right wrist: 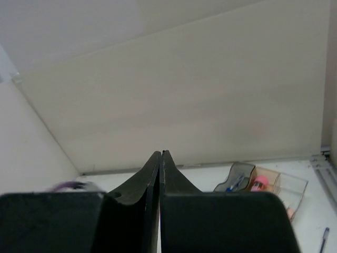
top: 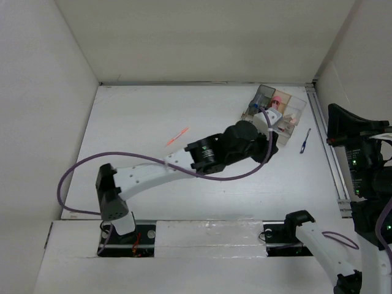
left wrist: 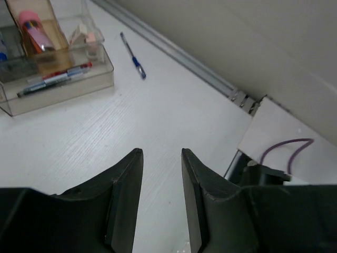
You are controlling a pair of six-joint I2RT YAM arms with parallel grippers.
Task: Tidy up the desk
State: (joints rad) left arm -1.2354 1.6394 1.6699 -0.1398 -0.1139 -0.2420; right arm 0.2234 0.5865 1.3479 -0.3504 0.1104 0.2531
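Observation:
The white desk carries a clear organizer box at the back right, with pens and a pink item in its compartments. A blue pen lies on the desk just right of the box, near the metal rail. An orange pen lies loose at mid-desk. My left gripper hovers over bare desk beside the organizer box, open, with nothing between its fingers; the blue pen lies ahead of it. My right gripper is shut and empty, raised at the desk's right side.
The left arm reaches diagonally across the desk, trailing a purple cable. The right arm stands beyond the rail at the right edge. White walls enclose the desk on the left, back and right.

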